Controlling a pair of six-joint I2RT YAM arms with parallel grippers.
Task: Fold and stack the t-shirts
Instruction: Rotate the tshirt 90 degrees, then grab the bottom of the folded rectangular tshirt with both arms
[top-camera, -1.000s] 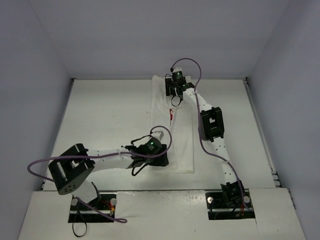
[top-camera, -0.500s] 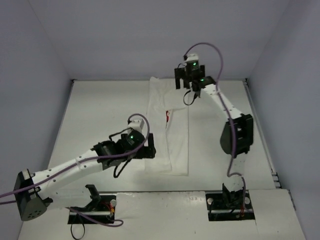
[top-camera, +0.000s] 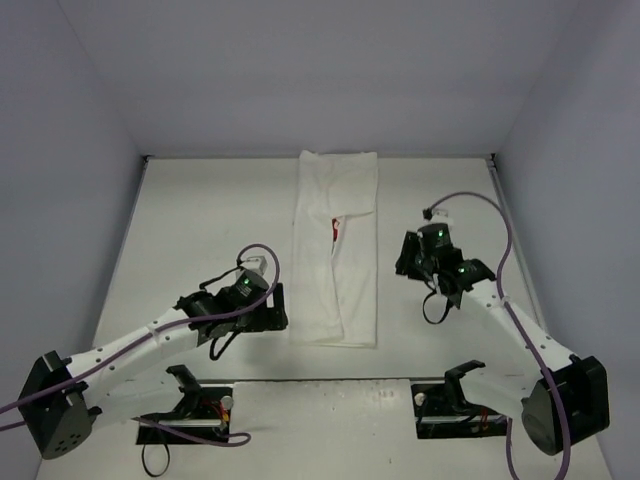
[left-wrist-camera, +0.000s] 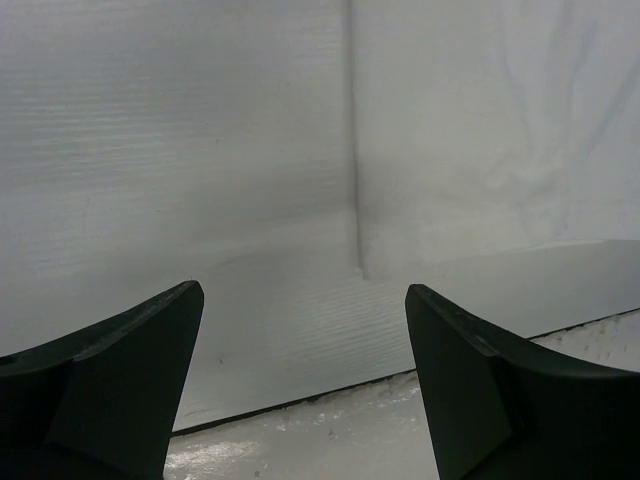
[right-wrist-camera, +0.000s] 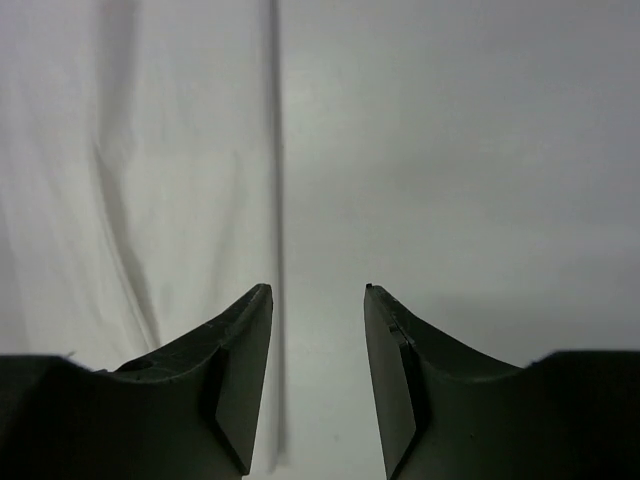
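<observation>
— Got far with the t-shirt (top-camera: 337, 250)?
— Partway. Found it folded lengthwise into a long strip on the bench (top-camera: 200, 220), stretched from top centre to lower centre of the overhead frame, with a sliver of red print (top-camera: 335, 229) peeking out mid-strip.
— Left to do?
— Judged plenty: needed folding crosswise into a compact rectangle, then stacking.
— Checked the tools?
— Saw the left tool (top-camera: 278, 308) wide and empty just left of the strip's lower end. Saw the right tool (top-camera: 406, 260) narrow, gripping nothing, right of mid-strip.

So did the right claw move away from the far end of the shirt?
Yes. The right claw has pulled back from the far edge of the table toward its near edge, and is now beside the t-shirt, on its right.
</observation>
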